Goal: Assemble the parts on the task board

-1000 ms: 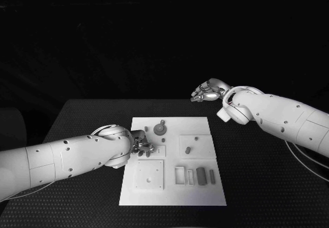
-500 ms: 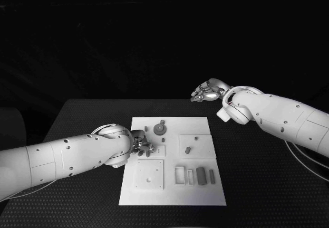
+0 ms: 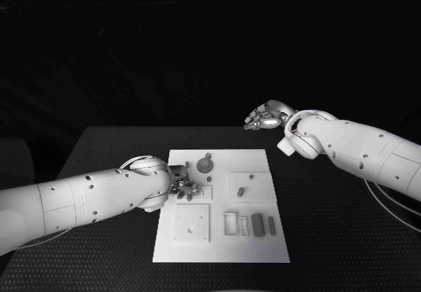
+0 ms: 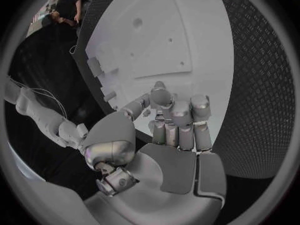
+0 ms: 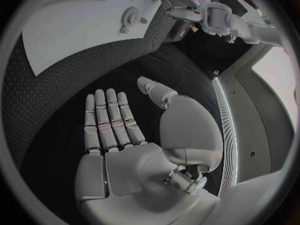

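Task board point(image 3: 221, 207) lies mid-counter, unmoved. Left hand point(image 3: 182, 187) has stayed in place over its left edge, fingers curled; whether they hold a part is unclear. Right hand point(image 3: 266, 115) stays raised beyond the far edge, spread, empty.

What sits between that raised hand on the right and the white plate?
Nothing but bare black table: in the head view the right hand hovers open beyond the task board, with no part between them.
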### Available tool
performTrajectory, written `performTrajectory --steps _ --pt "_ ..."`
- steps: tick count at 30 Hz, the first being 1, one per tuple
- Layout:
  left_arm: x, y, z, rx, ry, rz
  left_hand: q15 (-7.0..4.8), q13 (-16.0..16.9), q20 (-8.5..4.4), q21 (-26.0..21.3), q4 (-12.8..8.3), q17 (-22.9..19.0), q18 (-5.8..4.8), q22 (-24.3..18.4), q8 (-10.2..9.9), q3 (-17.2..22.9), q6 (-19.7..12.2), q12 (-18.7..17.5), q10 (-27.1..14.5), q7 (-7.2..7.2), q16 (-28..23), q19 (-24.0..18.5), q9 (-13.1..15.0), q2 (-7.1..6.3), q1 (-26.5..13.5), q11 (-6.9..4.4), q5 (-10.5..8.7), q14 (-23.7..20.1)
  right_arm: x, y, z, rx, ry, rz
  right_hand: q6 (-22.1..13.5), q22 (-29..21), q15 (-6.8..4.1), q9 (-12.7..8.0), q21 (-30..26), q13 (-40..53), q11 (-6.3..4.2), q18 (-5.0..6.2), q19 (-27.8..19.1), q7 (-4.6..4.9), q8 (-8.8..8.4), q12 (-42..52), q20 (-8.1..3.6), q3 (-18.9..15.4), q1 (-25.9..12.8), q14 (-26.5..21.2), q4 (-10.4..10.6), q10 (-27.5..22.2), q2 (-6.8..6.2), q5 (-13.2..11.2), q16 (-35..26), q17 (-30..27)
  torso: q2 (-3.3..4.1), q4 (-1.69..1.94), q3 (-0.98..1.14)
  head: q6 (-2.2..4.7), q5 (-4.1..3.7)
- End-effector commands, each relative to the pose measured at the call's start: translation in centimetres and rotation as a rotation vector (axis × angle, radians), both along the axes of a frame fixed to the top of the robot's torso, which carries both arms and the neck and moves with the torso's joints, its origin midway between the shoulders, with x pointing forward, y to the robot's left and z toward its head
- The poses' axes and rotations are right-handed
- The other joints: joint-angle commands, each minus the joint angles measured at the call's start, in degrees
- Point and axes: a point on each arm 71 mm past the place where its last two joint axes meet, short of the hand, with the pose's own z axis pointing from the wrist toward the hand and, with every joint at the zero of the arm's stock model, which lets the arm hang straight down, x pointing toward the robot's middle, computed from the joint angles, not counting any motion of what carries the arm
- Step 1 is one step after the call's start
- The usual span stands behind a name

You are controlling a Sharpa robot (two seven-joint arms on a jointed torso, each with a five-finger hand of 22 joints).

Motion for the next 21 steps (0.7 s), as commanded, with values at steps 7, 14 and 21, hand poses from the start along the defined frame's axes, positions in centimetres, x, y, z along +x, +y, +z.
performTrajectory --steps 7,14,21 --pt "-0.43 -0.39 -0.65 0.053 0.007 -0.038 -0.97 0.13 -6.51 0.31 -2.24 0.1 0.01 0.53 0.11 1.52 0.55 0.07 0.52 -0.1 0.34 0.25 0.16 4.27 3.1 -0.14 0.96 0.69 -0.02 0.19 -0.06 -0.004 0.004 0.016 -0.43 0.09 0.04 -0.09 -0.29 -0.05 0.03 -0.48 -0.34 0.0 0.27 -0.26 -0.1 -0.11 0.01 -0.5 -0.33 0.1 0.23 0.17 0.16 -0.06 -0.03 0.0 -0.02 -0.12 0.0" --pt "-0.54 -0.39 -0.75 0.041 0.029 -0.038 -1.07 0.19 -6.48 0.41 -2.25 0.2 -0.02 0.54 0.3 1.33 0.96 0.26 0.74 -0.23 0.59 0.39 0.27 4.67 2.44 -0.27 1.43 0.91 -0.02 0.11 -0.1 -0.005 0.006 0.015 -0.44 0.11 0.04 -0.1 -0.31 -0.05 0.03 -0.47 -0.34 0.0 0.27 -0.26 -0.1 -0.11 0.05 -0.51 -0.36 0.09 0.24 0.15 0.16 -0.07 -0.04 0.02 0.0 -0.02 -0.03" --pt "-0.74 -0.78 -1.05 0.049 0.099 -0.056 -1.09 0.17 -6.47 0.41 -2.31 0.22 -0.03 0.54 0.3 1.34 0.99 0.28 0.75 -0.26 0.62 0.37 0.28 4.88 2.18 -0.29 1.49 0.91 -0.02 0.2 -0.14 -0.005 0.007 0.017 -0.46 0.13 0.04 -0.11 -0.33 -0.06 0.03 -0.48 -0.35 0.01 0.27 -0.27 -0.09 -0.1 0.08 -0.53 -0.4 0.08 0.24 0.14 0.17 -0.07 -0.04 0.02 -0.01 -0.1 0.0"
